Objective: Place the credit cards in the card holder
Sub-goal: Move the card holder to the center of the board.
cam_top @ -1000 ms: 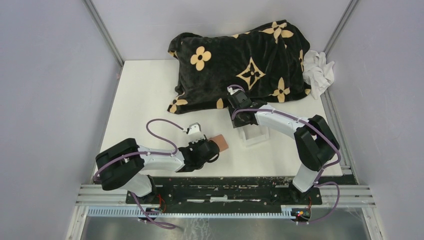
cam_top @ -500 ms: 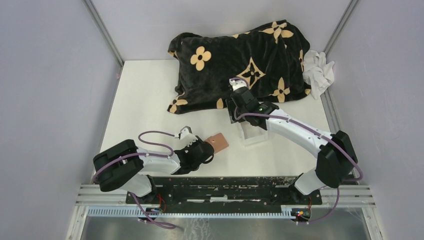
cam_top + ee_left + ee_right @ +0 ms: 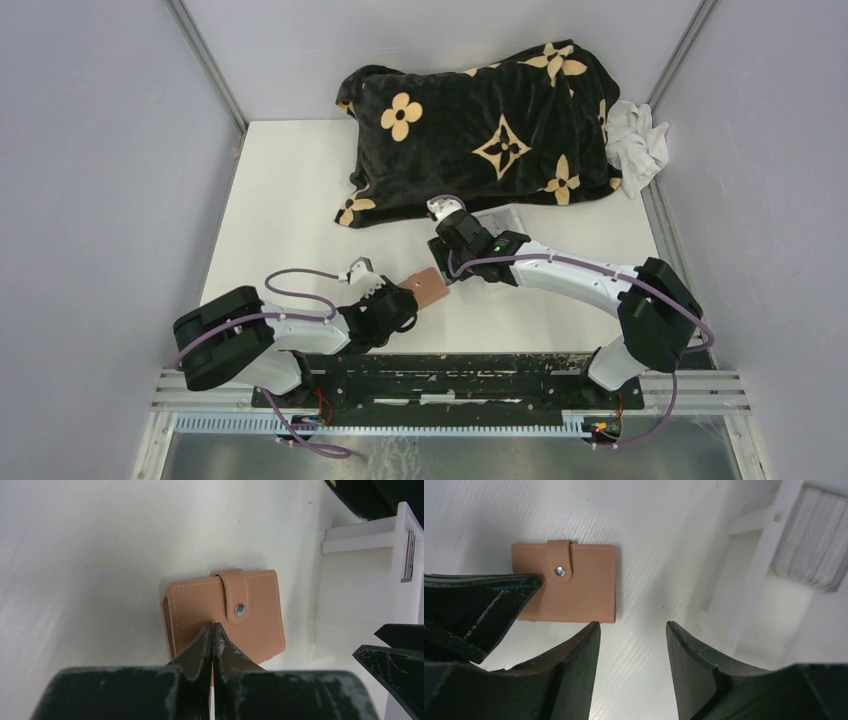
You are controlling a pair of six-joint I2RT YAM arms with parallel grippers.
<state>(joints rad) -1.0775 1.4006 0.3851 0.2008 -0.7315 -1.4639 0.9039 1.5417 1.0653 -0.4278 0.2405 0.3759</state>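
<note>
The tan leather card holder (image 3: 430, 289) lies flat on the white table, its snap strap fastened (image 3: 235, 600). My left gripper (image 3: 212, 627) is shut, and its tips rest over the near half of the holder (image 3: 574, 587). Just right of the holder's edge, my right gripper (image 3: 632, 625) hangs open with nothing between its fingers, only bare table below. It also shows in the top view (image 3: 450, 270). The credit cards (image 3: 814, 545) stand on edge in a clear tray (image 3: 754, 570) to the right, their edges also visible in the left wrist view (image 3: 408, 555).
A black blanket with tan flower prints (image 3: 480, 130) is heaped at the back of the table, and a white cloth (image 3: 635, 140) lies at its right end. The clear tray (image 3: 500, 222) sits just behind my right arm.
My right arm has swung left from over the clear tray to just beside the card holder. My left arm has drawn back slightly, and the holder has shifted a little with it.
</note>
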